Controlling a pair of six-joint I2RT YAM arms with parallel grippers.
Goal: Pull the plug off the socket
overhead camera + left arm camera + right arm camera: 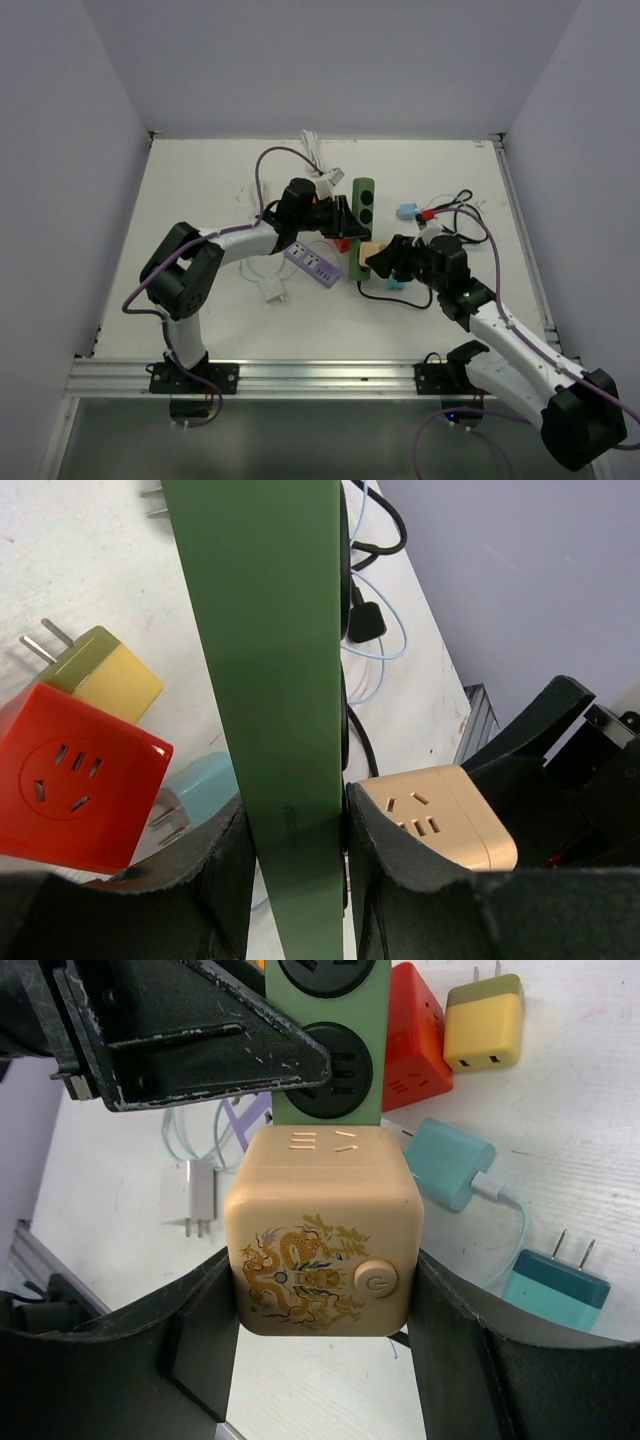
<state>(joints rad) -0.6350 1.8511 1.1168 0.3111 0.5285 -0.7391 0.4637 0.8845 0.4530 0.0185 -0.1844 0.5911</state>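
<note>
The left gripper [296, 875] is clamping the green power strip [280, 680] across its socket face and back, both dark fingers [215, 875] pressing flat against the plastic with no gap showing. The right gripper [322, 1305] is closing around the beige cube plug [320, 1245] \- its fingers [455, 1345] are bearing on the cube's two opposite sides, with the face carrying the gold dragon print and round button turned toward the wrist camera. The cube is sitting at the near end of the strip, tight against its socket face and just below two free round outlets. In the top view the strip is held up roughly lengthwise away from the arms above mid-table [200, 180], the two grippers meeting at its near end. Around it, a red cube adapter [415, 1040] and a yellow plug [485, 1025] are lying beside the strip, a light blue charger [450, 1165] with a white cable and a teal plug [555, 1285] are resting to the right, and a white charger [190, 1195] is lying to the left. A purple power strip [312, 263] is lying under the left arm.
</note>
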